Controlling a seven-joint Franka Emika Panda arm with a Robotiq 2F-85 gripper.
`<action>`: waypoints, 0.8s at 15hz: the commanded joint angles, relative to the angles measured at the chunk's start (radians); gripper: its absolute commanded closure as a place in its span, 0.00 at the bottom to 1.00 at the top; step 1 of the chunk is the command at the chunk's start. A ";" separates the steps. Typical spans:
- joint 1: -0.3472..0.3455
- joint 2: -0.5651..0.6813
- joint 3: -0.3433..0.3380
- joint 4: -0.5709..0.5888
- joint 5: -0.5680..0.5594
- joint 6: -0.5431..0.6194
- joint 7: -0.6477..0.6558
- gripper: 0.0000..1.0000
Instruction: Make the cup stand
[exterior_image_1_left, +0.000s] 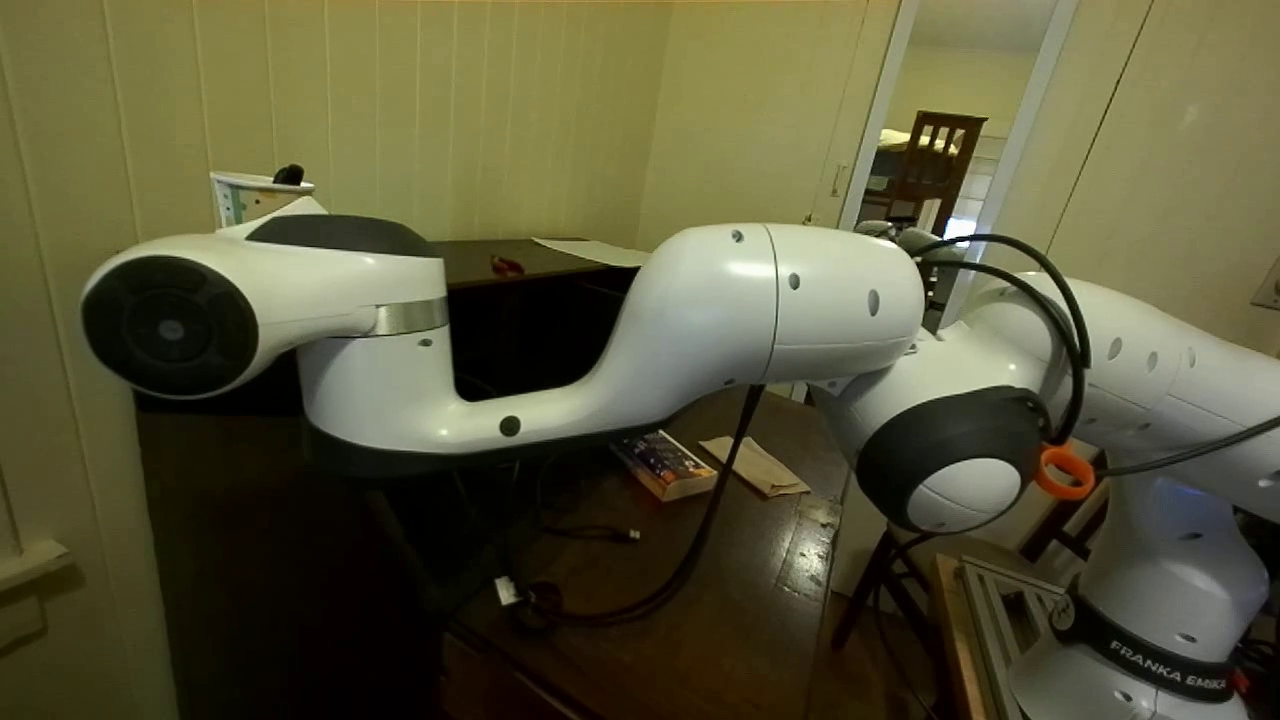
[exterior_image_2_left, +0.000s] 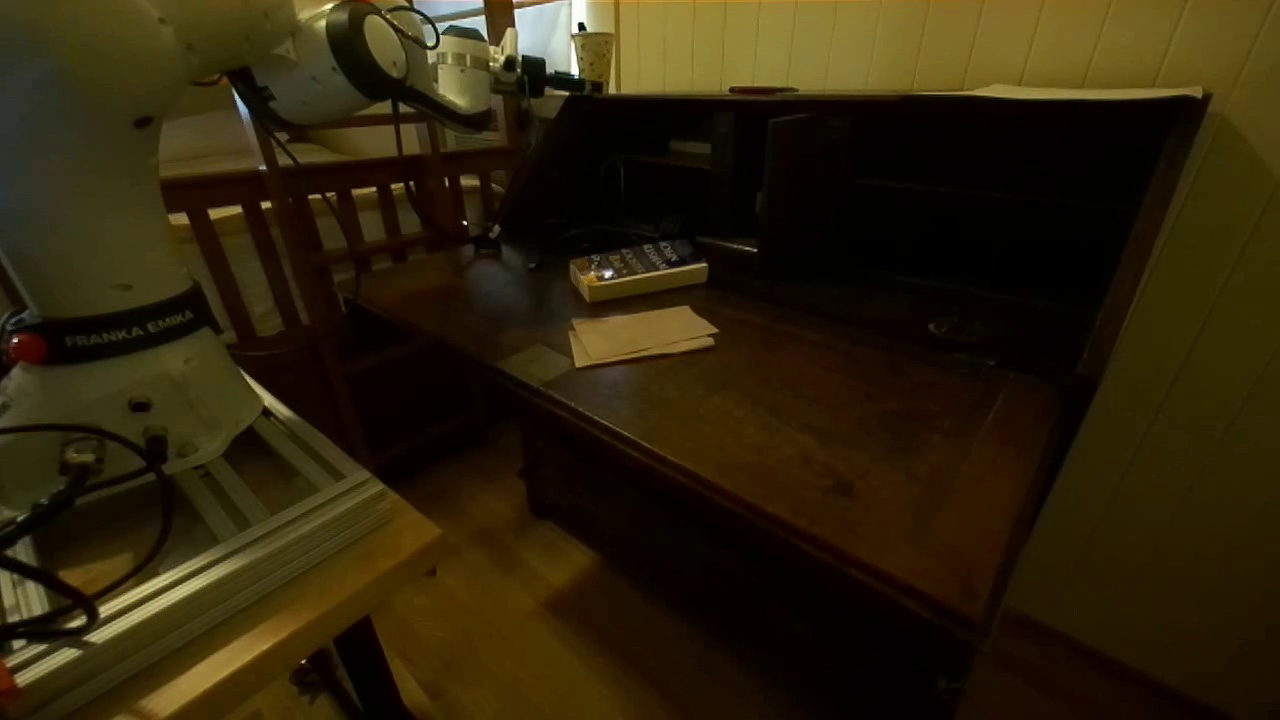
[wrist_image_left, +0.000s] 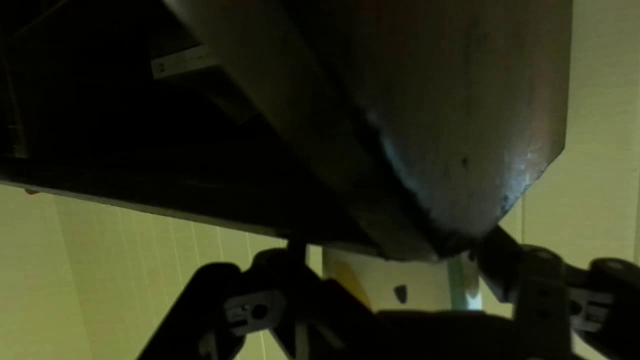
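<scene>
The white cup with coloured marks stands upright on the high top of the desk, at its end, in both exterior views (exterior_image_1_left: 250, 200) (exterior_image_2_left: 593, 58). Something black sticks up out of its rim. In the wrist view, which looks upside down, part of the cup's side (wrist_image_left: 400, 285) shows between the two dark fingers. My gripper (wrist_image_left: 393, 245) is open, one finger on each side of the cup, with narrow gaps of wall visible. In an exterior view the gripper (exterior_image_2_left: 572, 82) is at the cup's lower part. In the exterior view from behind the arm, the gripper is hidden.
The dark desk (exterior_image_2_left: 800, 420) has open compartments under its top. A book (exterior_image_2_left: 640, 270) and a folded brown paper (exterior_image_2_left: 643, 335) lie on its lower surface. A red item (exterior_image_1_left: 507, 266) and white paper (exterior_image_1_left: 595, 250) lie on top. The desk's corner (wrist_image_left: 465, 220) is close to the fingers.
</scene>
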 joint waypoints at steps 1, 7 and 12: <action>-0.008 -0.005 0.017 0.000 0.050 0.006 -0.042 0.00; 0.015 -0.009 0.006 0.002 0.064 -0.109 -0.064 0.00; 0.043 -0.012 0.008 0.002 0.073 -0.148 -0.089 0.00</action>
